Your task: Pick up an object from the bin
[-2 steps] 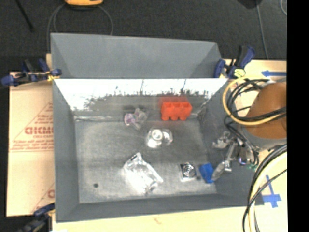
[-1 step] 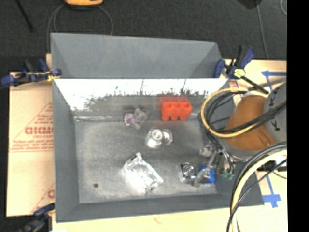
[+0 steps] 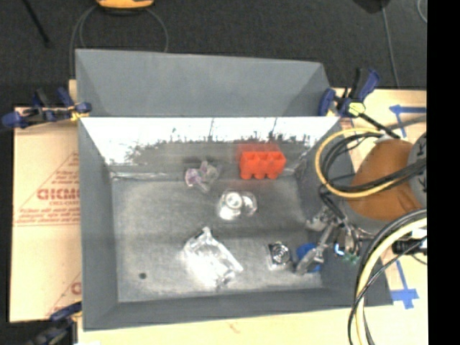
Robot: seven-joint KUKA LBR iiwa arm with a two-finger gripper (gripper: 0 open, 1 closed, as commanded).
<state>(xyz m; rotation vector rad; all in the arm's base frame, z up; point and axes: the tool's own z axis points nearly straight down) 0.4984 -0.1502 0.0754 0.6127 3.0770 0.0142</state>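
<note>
Jaws near bin's right wall (image 3: 316,146).

Brick (image 3: 261,164) by bin's (image 3: 97,221) far wall, cup (image 3: 236,205) mid-floor, bag (image 3: 210,259) in front, gripper (image 3: 307,260) rightmost, beside trinket (image 3: 278,253)

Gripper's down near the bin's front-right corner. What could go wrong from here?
1. The gripper sits close to the right wall of the bin, so it might scrape the metal.
2. The shiny piece lies just beside it and could get pushed away rather than grasped.
3. The clear crumpled wrap nearby looks slippery and hard to grip.
</note>
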